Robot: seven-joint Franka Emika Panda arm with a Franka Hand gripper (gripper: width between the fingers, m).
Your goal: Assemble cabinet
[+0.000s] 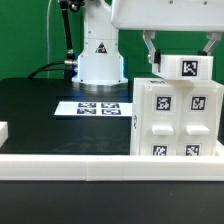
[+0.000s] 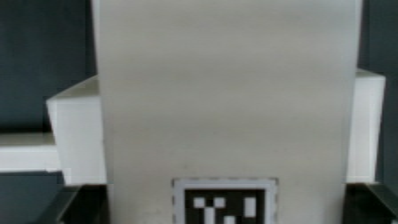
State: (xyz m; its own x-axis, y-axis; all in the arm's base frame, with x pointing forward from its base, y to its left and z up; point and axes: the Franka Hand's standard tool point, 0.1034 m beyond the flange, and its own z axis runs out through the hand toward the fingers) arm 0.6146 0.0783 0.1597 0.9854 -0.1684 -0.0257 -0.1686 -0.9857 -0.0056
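— White plastic, and bulky: the cabinet (image 1: 178, 122) is the biggest thing here, standing upright at the exterior view's right, hard against the long white border rail (image 1: 110, 163) that runs across the front.

— How do you reckon it handles?

— Stiff and hollow-looking, so probably light for its size, but smooth-sided and likely slippery. It carries tagged panels on its facing side, and a small tagged piece (image 1: 189, 67) sits at its top. I'd take hold across a thin wall or that top piece, not the broad faces, which look too wide for two fingers.

— And the gripper?

— The gripper (image 1: 178, 50) hangs straight over the cabinet's top, fingers down on either side of that tagged piece. In the wrist view a broad white slab (image 2: 222, 95) with a tag (image 2: 228, 202) at its edge fills the picture, the fingertips showing on either side at the bottom. They are clamped on it.

— What about the surface?

— Black tabletop (image 1: 40, 110), matte, with the marker board (image 1: 98, 107) lying flat near the robot base (image 1: 100, 58). A green backdrop (image 1: 25, 30) stands behind. The exterior view's left side gives the most working room; the rail limits sliding forwards.
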